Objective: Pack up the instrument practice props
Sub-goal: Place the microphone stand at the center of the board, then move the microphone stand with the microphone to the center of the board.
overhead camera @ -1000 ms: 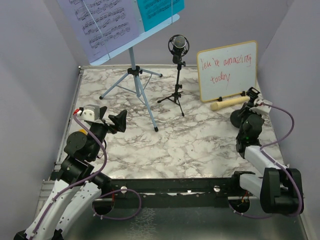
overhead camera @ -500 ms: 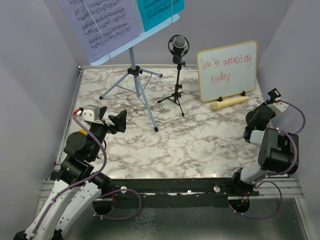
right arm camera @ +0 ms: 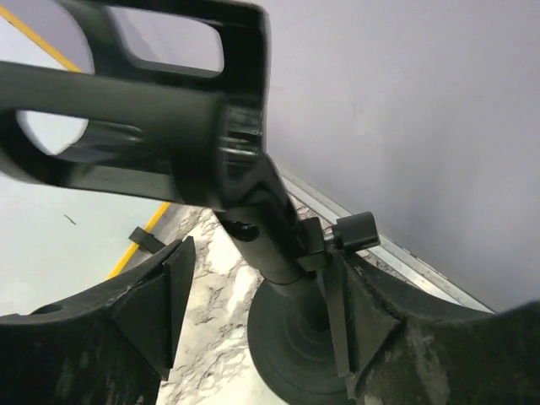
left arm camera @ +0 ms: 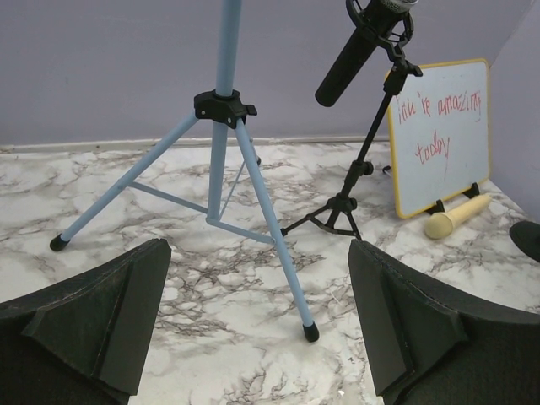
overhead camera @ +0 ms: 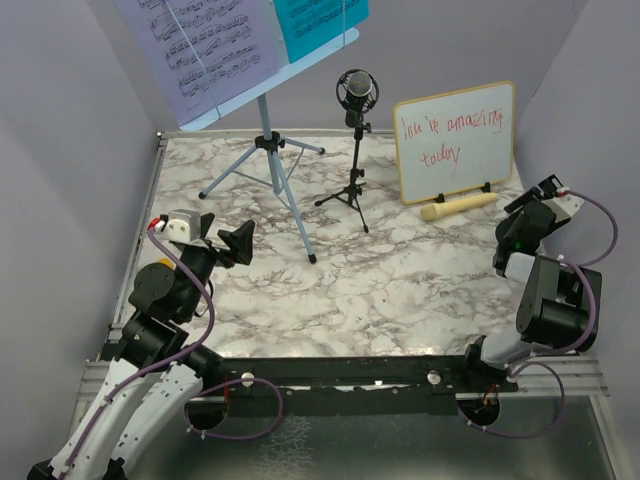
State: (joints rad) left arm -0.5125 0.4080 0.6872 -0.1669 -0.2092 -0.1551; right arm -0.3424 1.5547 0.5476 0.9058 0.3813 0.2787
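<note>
Jaws, left: on your left gripper (left arm camera: pixel 257 253) they are spread wide and grip nothing; it hangs over the counter (overhead camera: pixel 400 290) at the lower left of the top view.
Jaws, right: on your right gripper (right arm camera: pixel 253 287) they are parted, one on each side of the black pole (right arm camera: pixel 270 228). Marble shows between the left-hand pad and the pole, so they are not clamped on it.
Pole: you see it upright on its round base (right arm camera: pixel 287 346) at the bottom centre of the right wrist view, close to the wall. In the top view your right arm hides it.
Cream handheld microphone (overhead camera: pixel 458 207): lying flat on the counter, right of centre, just in front of the whiteboard (overhead camera: pixel 455 140).
Light-blue music rack (overhead camera: pixel 272 115): standing upper left on its tripod legs, well apart from both arms.
Printed music sheet (overhead camera: pixel 200 45): on the rack, top left.
Cyan sheet (overhead camera: pixel 320 20): on the rack, beside the printed one on its right.
Black studio microphone (overhead camera: pixel 357 92): upright on its small tripod, upper centre – between the rack and the whiteboard.
</note>
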